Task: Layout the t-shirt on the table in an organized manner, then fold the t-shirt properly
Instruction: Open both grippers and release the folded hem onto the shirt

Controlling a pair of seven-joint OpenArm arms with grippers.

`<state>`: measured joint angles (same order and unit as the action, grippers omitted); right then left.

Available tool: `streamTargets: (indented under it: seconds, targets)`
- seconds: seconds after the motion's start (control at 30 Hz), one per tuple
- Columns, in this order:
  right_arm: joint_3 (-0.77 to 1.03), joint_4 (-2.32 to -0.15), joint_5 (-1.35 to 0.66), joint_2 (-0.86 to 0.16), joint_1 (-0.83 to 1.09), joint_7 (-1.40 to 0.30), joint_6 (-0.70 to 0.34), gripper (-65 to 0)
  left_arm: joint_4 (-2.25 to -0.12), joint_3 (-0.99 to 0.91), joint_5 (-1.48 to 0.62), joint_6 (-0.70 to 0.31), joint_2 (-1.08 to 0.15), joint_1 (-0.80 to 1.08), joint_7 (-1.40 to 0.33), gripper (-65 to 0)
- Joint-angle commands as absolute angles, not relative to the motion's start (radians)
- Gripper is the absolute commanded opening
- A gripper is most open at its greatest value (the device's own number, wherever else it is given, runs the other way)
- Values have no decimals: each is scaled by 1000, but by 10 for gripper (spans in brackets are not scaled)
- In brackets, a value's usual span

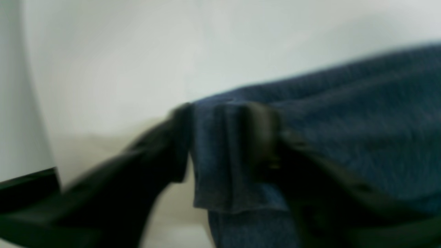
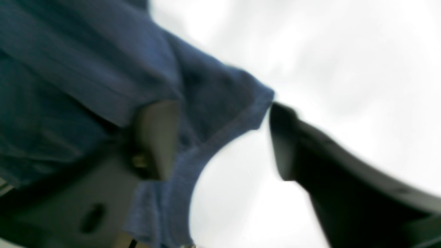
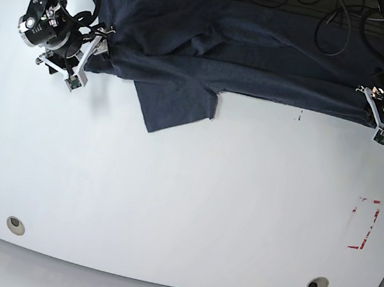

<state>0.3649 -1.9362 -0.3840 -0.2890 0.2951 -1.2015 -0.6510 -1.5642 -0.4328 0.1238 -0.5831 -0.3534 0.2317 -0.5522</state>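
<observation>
Left wrist view: the left gripper [image 1: 224,137] has a folded edge of the t-shirt [image 1: 344,120] between its two fingers; whether they press it I cannot tell.

Right wrist view: the right gripper [image 2: 220,141] stands wide apart, the shirt hem lying against one finger [image 2: 155,137] only.

Base view: the shirt is stretched along the far edge of the table [image 3: 183,213], one sleeve pointing toward the middle, a gripper at each end.

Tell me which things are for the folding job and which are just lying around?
For the job:
- dark navy cotton t-shirt
- glossy white table

Just there:
- red tape rectangle outline
- two round grommet holes
- black cables
</observation>
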Motion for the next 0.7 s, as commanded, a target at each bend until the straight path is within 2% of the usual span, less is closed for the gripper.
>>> streamTargets:
  seconds: [0.0, 0.07, 0.3, 0.5, 0.67]
  targets:
    - [369, -1954, -378, -300, 286, -1187, -648, -159, -1586, -437, 117, -579, -366, 217, -533, -324]
    - [369, -1954, -380, -300, 280, -1184, -648, -150, -1586, -437, 117, -578, -366, 202, -533, -304]
    - [369, -1969, -387, -297, 249, -1182, -648, -150, -1586, -437, 119, -570, -366, 176, -533, -301]
    - [369, -2002, -417, -268, 214, -1181, -656, -150, -1624, -438, 119, -496, -364, 140, -532, -298]
    - [372, -2002, -489, -257, 179, -1181, -657, -150, -1682, -437, 116, -489, -363, 139, -532, -301]
